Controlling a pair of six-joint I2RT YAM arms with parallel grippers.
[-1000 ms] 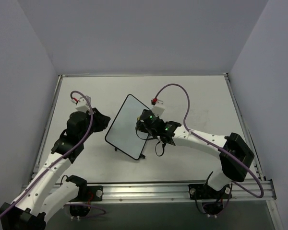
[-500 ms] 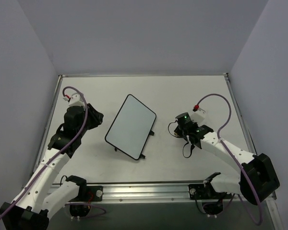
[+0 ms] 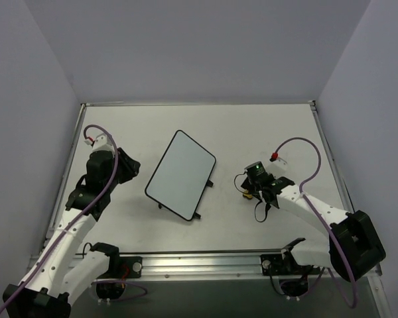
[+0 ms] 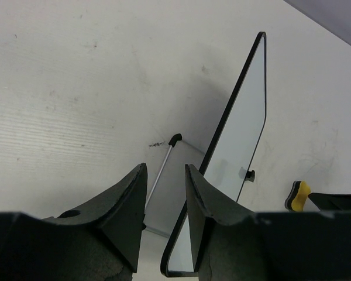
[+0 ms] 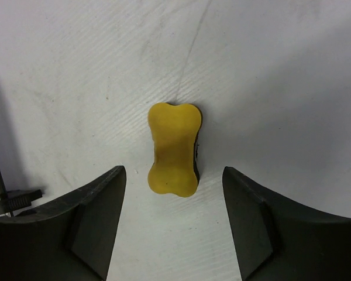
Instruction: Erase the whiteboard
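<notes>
Top external shows me the glossy black-framed whiteboard [image 3: 180, 174], long axis near-left to far-right; right hand [image 5: 172, 171] gapes empty, left hand [image 4: 162, 174] barely parted.

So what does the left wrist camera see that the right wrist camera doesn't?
Only the left wrist view shows the white face of the small rectangular black-framed whiteboard. It is seen nearly edge-on, with a thin metal leg behind it, beyond the left gripper. Only the right wrist view shows the whole outline of the yellow bone-shaped sponge, which lies on the table between the open fingers of the right gripper. Both show the white table and that sponge, though in the left wrist view it is small and partly hidden at the lower right.
</notes>
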